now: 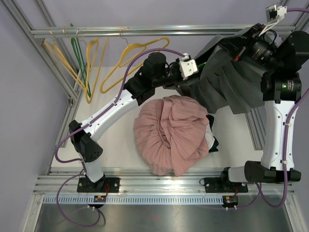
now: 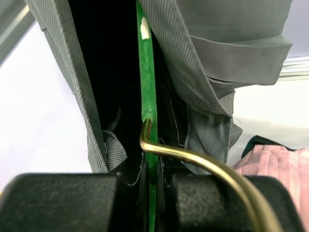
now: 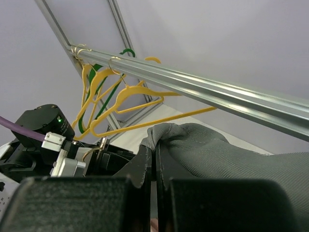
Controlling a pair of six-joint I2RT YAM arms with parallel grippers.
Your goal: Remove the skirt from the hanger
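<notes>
Closest up: my left fingers (image 2: 58,203), shut tight on the green hanger (image 2: 147,82). Its bar sits pinched between them and runs straight away from me, long axis up the left wrist view. A brass hook (image 2: 203,162) bends out of the bar just above the fingers and sweeps off to the right.

The grey skirt (image 2: 193,58) hangs on both sides of that bar, pleats close against it, dark gap between the folds.

My right fingers (image 3: 140,166) are closed too, nipping a fold of the same skirt's edge; the cloth bulges off to the right of them.

From above, the grey skirt is held up off the counter (image 1: 118,145) at the right rear, stretched between my two wrists, pleats fanning toward the near side.

On the counter below and left of it lies a pink skirt (image 1: 171,133), heaped in a round pile.

Behind, a metal rail (image 1: 145,30) carries yellow hangers (image 1: 130,55) and a green one, well apart from the skirt.
</notes>
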